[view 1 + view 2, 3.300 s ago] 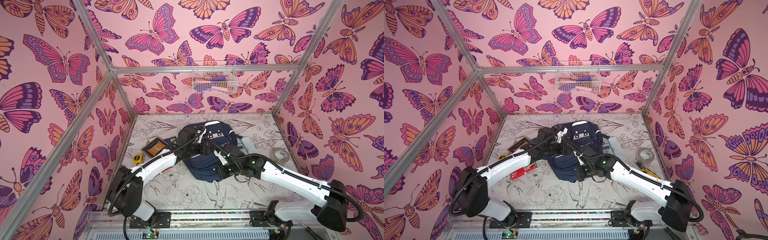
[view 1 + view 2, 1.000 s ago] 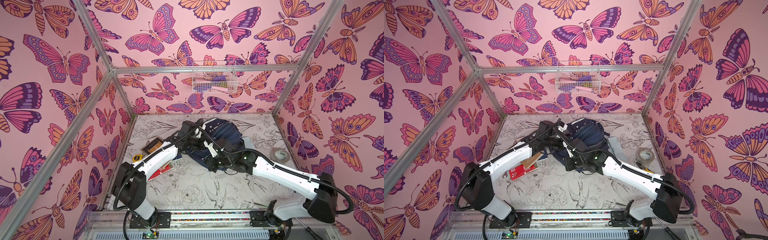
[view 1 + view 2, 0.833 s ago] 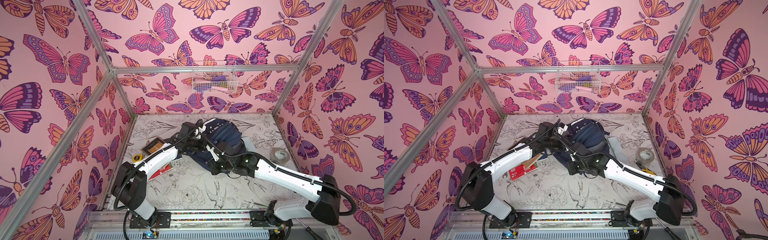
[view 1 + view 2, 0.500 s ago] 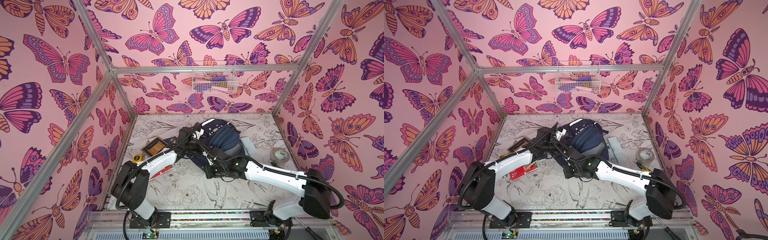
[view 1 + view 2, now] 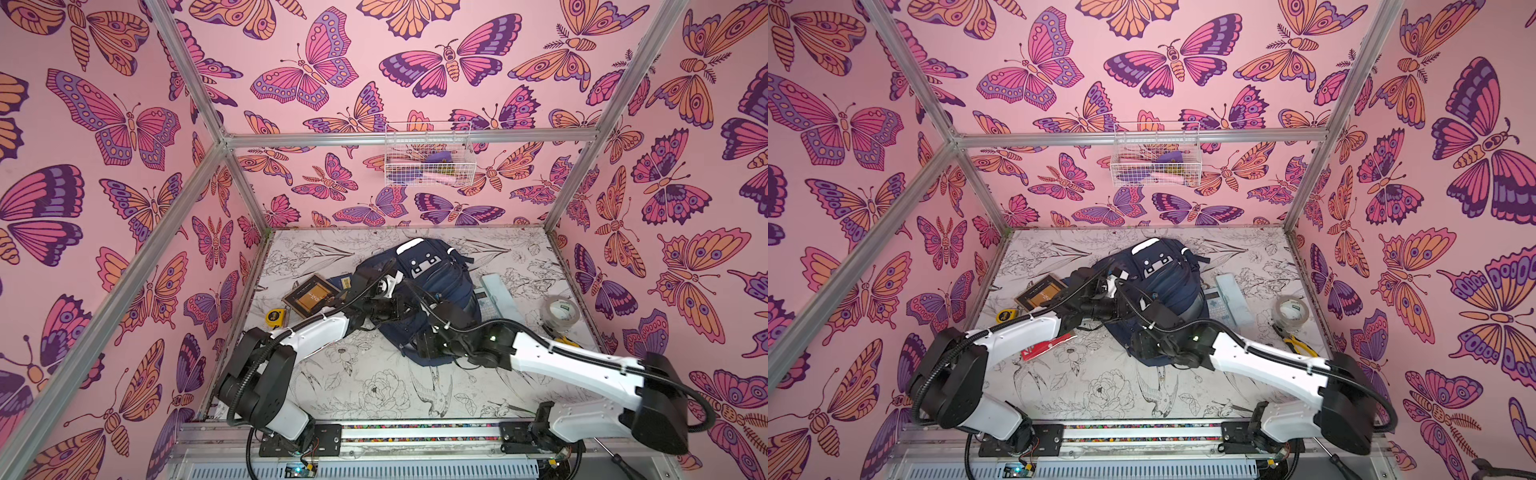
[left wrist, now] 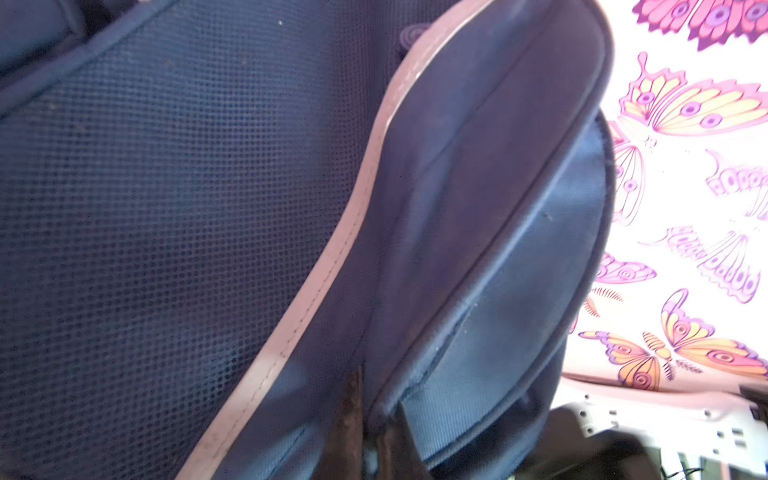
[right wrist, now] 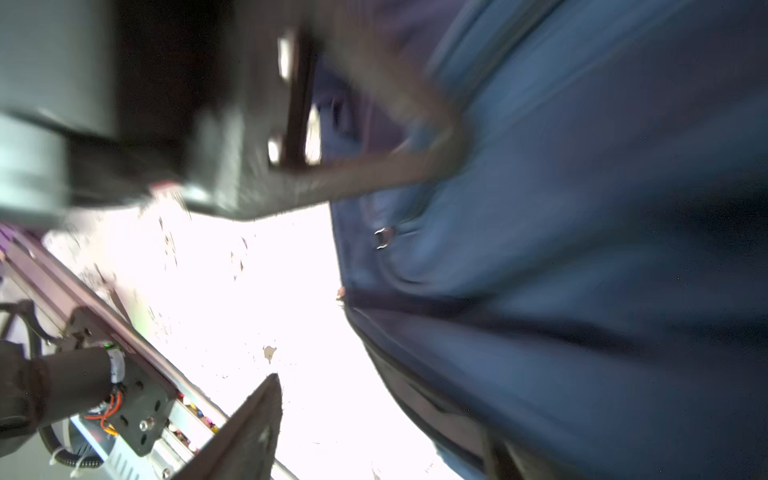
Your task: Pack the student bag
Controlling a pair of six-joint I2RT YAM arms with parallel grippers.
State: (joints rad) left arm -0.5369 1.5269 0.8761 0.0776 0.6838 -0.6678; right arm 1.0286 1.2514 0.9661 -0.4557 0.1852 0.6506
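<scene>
The student bag (image 5: 436,286), a big navy backpack with a white dotted patch near its top, lies in the middle of the table in both top views. My left gripper (image 5: 400,309) reaches in from the left. In the left wrist view it (image 6: 363,440) is shut on a fold of the bag's (image 6: 478,249) navy fabric, beside the mesh and a pale stripe. My right gripper (image 5: 422,345) is at the bag's near edge. In the blurred right wrist view it (image 7: 374,440) is open, one finger over bare table and the other against the bag (image 7: 582,208).
Left of the bag lie a brown framed board (image 5: 311,296), a yellow tape measure (image 5: 276,316) and a red booklet (image 5: 1045,345). To the right are a pale blue case (image 5: 496,296), a tape roll (image 5: 559,311) and yellow pliers (image 5: 1295,343). A wire basket (image 5: 428,153) hangs on the back wall.
The right gripper has opened and let go of the bag. The bag, lifted and tilted a second ago, has settled with its white patch facing up. The left gripper has closed.
</scene>
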